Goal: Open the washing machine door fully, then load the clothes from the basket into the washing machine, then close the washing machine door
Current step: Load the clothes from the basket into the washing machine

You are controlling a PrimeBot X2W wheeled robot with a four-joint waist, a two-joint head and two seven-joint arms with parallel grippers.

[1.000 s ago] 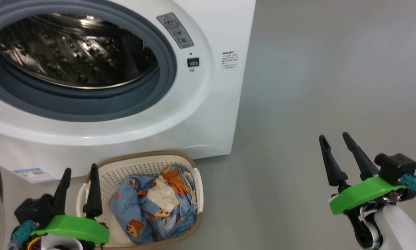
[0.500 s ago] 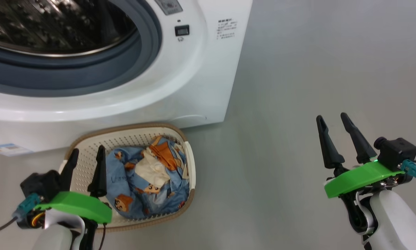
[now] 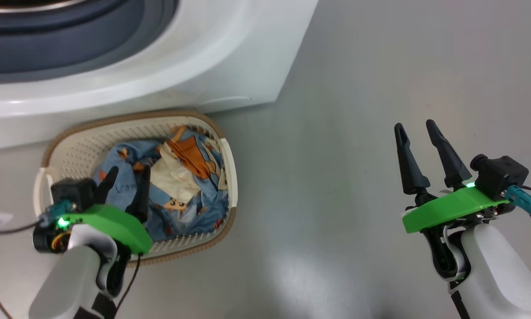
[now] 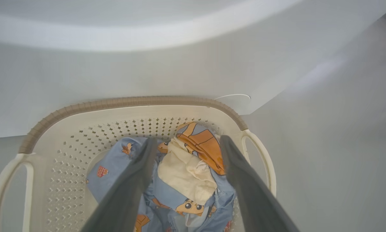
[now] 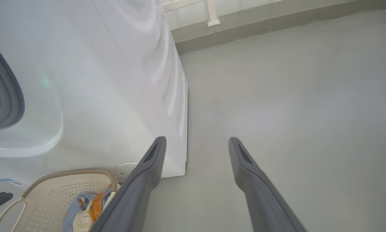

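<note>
Since a second ago the left gripper (image 3: 130, 169) has come in from the left rim of the basket (image 3: 128, 116) to hang over the clothes (image 3: 176, 186), and the head camera has tipped downward. Its two fingers stand spread and hold nothing. The blue, cream and orange heap lies between and just past the tips, inside the basket. Beyond the tips the brown rim sits close to the front of the washing machine (image 3: 230, 57); I cannot tell whether they touch. The right gripper (image 3: 414, 125) is spread too and empty, well apart from the basket. Bare floor (image 3: 336, 177) lies open ahead of it, and the machine's corner edge is ahead to its left.
</note>
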